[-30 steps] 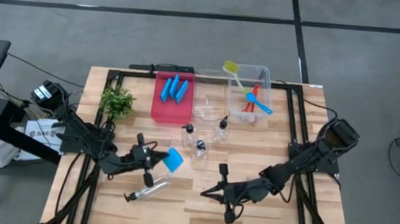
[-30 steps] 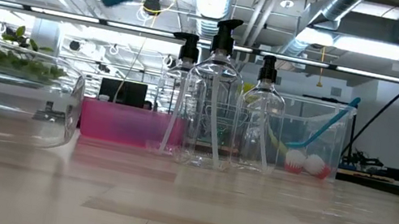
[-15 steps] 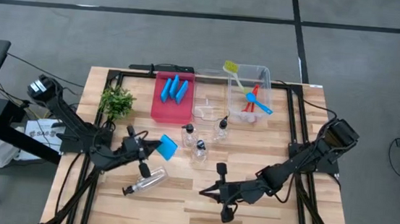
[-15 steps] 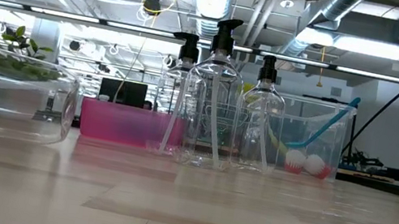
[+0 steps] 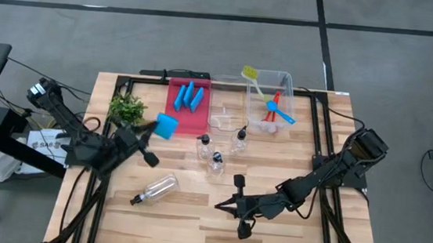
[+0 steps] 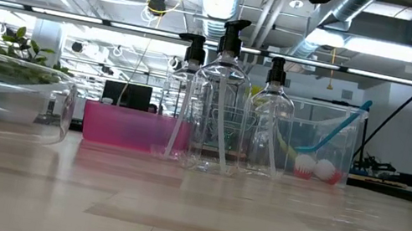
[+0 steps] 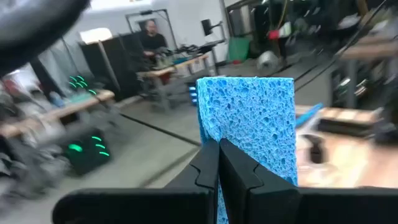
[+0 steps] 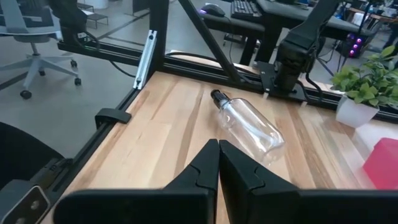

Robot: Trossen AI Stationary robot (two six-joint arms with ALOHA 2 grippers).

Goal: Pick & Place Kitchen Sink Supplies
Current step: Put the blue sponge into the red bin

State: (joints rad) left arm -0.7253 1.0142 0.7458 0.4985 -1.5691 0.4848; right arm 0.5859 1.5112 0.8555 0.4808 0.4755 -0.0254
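My left gripper (image 5: 155,129) is shut on a bright-blue sponge (image 5: 166,126) and holds it in the air beside the green plant (image 5: 126,110). Three more sponges (image 5: 189,97) stand on edge in the red tray (image 5: 174,118). Three clear pump bottles (image 5: 215,161) stand upright mid-table. Another bottle (image 5: 155,189) lies on its side near the front left. Brushes (image 5: 274,104) lean in a clear bin (image 5: 288,84) at the far right. My right gripper (image 5: 233,206) hovers shut over the front of the table, to the right of the lying bottle (image 8: 249,126). My left gripper pinches the sponge between its two fingers at the sponge's nearer end (image 7: 214,134), where the fingers (image 7: 235,168) hide the exact spot. The fingers come level, pointing toward the table's far right. The sponge juts out past the fingertips, lifted clear of the table.
A second clear bin (image 5: 225,110) stands between the red tray and the brush bin. Black frame rails run along the table's edges (image 5: 319,158). Bare wood lies at the front between the lying bottle and my right gripper. Benches and a person show in the room beyond (image 7: 151,37).
My left gripper has risen with the sponge and gone from above the lying bottle toward the table's far left, up beside the plant, rolling as it went. It has left the top of the low view. The sponge stays in its shut fingers.
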